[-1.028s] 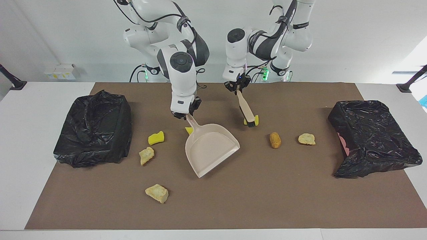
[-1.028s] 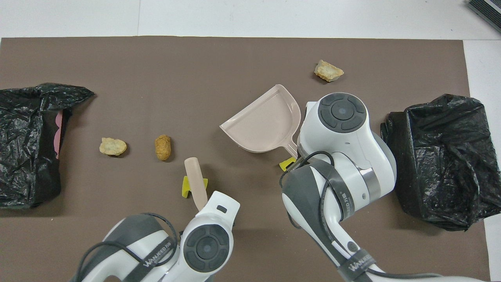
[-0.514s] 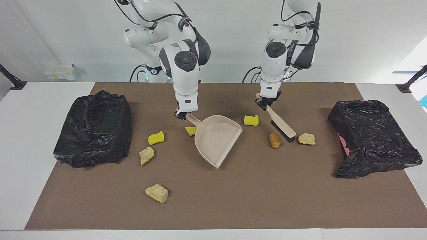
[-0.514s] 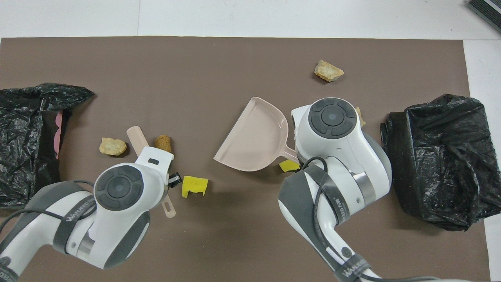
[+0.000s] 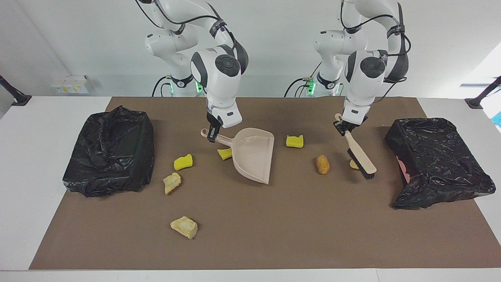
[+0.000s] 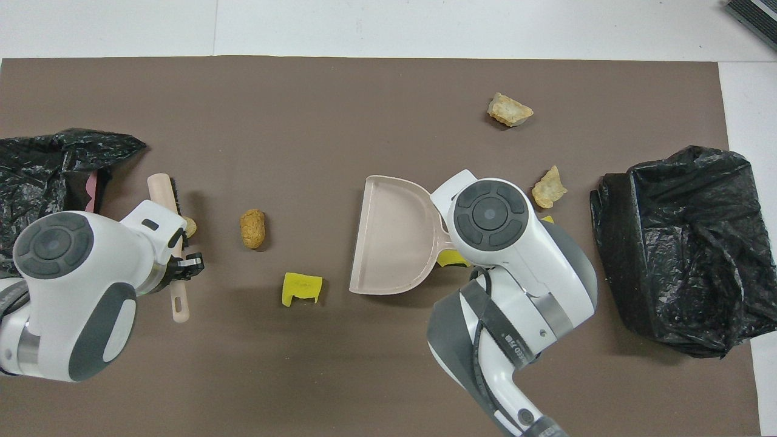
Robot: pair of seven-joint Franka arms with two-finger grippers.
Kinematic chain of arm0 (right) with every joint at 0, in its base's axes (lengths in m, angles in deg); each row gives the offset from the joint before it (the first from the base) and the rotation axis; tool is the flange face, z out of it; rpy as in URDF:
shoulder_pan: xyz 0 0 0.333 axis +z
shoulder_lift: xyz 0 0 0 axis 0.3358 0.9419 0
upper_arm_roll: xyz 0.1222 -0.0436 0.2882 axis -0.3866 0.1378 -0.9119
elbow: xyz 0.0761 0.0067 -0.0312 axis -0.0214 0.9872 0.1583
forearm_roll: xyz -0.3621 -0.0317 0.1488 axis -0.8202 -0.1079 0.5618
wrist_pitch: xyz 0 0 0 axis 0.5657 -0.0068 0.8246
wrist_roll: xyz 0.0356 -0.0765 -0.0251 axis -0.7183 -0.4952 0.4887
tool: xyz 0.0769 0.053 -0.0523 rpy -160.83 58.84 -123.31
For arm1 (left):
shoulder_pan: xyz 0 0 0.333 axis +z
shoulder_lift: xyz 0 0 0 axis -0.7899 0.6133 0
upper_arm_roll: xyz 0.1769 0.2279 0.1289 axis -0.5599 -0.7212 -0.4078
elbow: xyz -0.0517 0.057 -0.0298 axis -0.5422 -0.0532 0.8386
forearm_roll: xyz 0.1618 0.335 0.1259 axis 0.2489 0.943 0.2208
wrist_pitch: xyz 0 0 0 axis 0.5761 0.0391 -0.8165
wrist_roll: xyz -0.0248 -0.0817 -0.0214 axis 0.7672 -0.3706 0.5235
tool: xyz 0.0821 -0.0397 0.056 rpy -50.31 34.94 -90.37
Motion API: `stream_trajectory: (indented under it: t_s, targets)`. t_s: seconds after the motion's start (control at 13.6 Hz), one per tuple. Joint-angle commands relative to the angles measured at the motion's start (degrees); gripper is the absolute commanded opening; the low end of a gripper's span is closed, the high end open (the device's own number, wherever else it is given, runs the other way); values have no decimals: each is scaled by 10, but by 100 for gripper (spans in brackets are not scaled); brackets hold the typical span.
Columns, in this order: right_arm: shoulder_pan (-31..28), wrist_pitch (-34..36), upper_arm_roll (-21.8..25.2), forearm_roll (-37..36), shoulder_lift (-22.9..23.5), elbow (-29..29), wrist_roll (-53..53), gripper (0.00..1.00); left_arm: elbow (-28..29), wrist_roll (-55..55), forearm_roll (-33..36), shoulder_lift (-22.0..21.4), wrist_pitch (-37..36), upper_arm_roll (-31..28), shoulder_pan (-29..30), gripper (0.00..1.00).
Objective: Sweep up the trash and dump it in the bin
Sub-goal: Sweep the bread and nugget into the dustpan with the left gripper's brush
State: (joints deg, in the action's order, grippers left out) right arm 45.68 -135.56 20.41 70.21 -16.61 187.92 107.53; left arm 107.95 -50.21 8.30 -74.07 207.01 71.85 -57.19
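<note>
Brown mat [image 5: 274, 235]: dustpan [image 5: 253, 158] lip faces bare room, seemingly grounded.

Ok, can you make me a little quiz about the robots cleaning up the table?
1. Which gripper holds the brush?
2. True or false: the dustpan is already full.
3. How many bins lined with black bags are there? A one, B two, C three.
Key: 1. the left gripper. 2. False, it is empty. 3. B.
</note>
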Motion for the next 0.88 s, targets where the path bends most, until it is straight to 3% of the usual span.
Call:
stream_trajectory:
  t_s: [0.0,0.44,0.81]
  targets:
    - [-2,-57,-2,-30,-21,42,87,0,-6,61,8,2,-20,7,46,0]
    - [-6,-78,-3,-29,17,30,154,0,22,137,8,3,3,8,84,0]
    - [-3,-65,-3,-19,27,27,130,0,29,127,-12,18,17,10,27,0]
